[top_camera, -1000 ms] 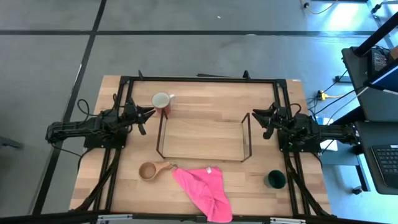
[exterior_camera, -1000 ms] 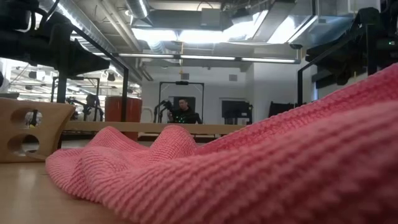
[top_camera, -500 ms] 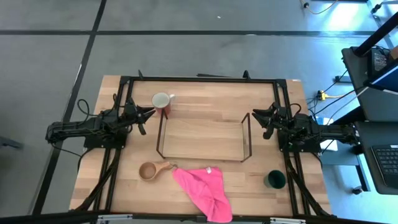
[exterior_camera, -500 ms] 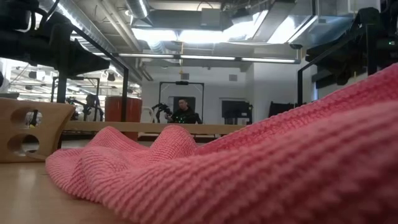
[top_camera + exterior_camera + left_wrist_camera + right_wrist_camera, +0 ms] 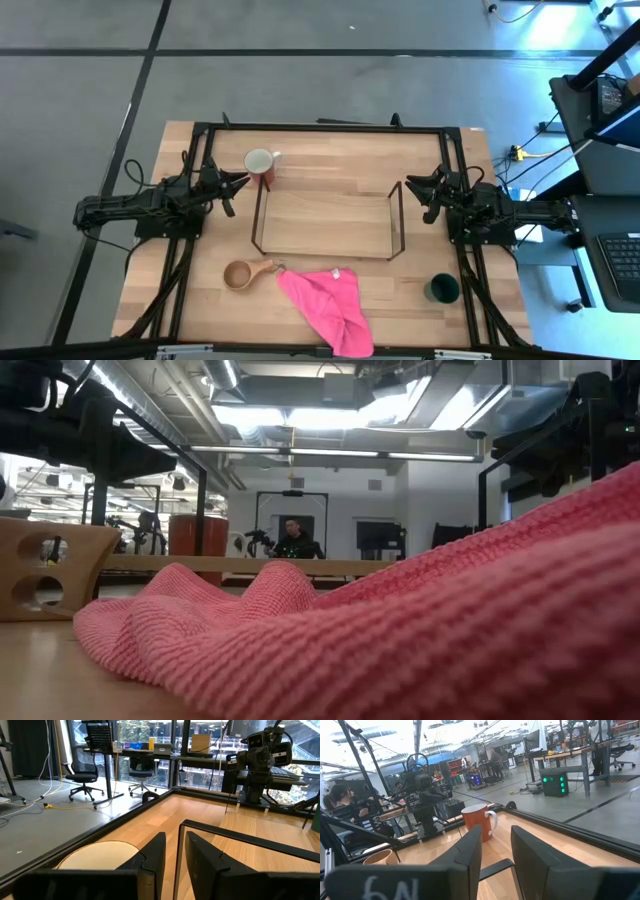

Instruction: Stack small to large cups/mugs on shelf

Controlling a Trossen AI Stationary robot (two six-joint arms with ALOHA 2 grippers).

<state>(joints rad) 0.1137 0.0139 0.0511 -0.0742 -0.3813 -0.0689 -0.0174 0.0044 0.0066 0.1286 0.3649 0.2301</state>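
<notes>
fingers of both grippers parted, empty; nothing stacked yet. you start: left gripper [image 5: 237, 181] takes reddish mug [image 5: 261, 162] near worktop's far edge.

Reddish mug [image 5: 262, 163], dark green cup [image 5: 441, 289], tan wooden cup [image 5: 240, 274], pink cloth [image 5: 326, 304]

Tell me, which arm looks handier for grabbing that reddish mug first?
Probably the left. Its end effector sits right beside the reddish mug; the right end effector waits across the shelf.
</notes>
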